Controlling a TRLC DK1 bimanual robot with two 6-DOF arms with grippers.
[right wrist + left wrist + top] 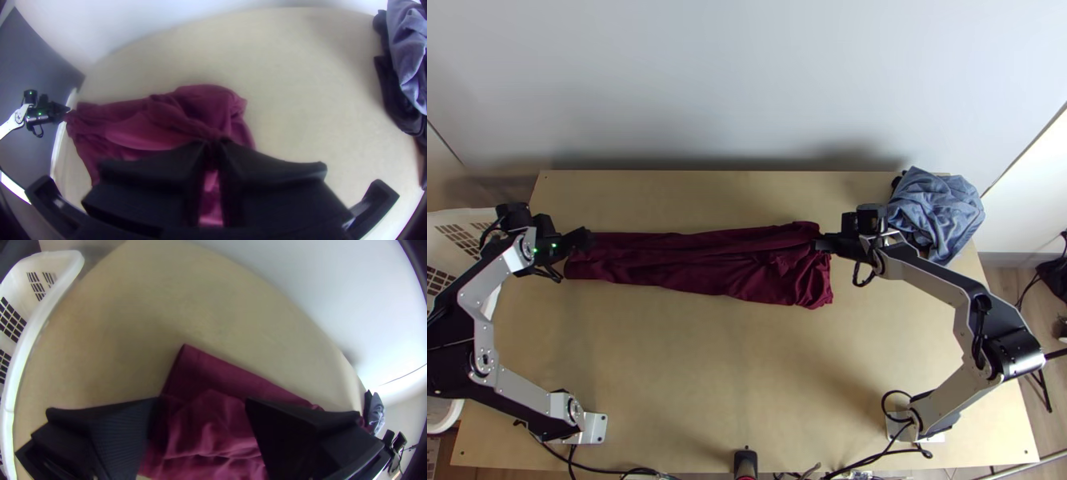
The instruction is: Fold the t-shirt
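Shirt point(699, 264), dark red, is lying as a long, rumpled strip across the table point(747, 384), its long axis running left to right, roughly in line with the near and far edges and sitting closer to the far one. The narrower end is pointing toward the left edge; the wider, more bunched end is pointing toward the right edge. The left gripper point(202, 411) is standing open at the narrow end, cloth showing between its fingers. The right gripper point(213, 144) is pinching a gathered ridge at the wide end. So the strip is spanning the space between the two, each gripper having its own end nearest, and the coming move is probably depending on the left one closing on its end before both are lifting or straightening. A white basket point(46, 306) is standing beside the left edge. Farthest off, blue cloth point(939, 208) is lying heaped by the far right corner.
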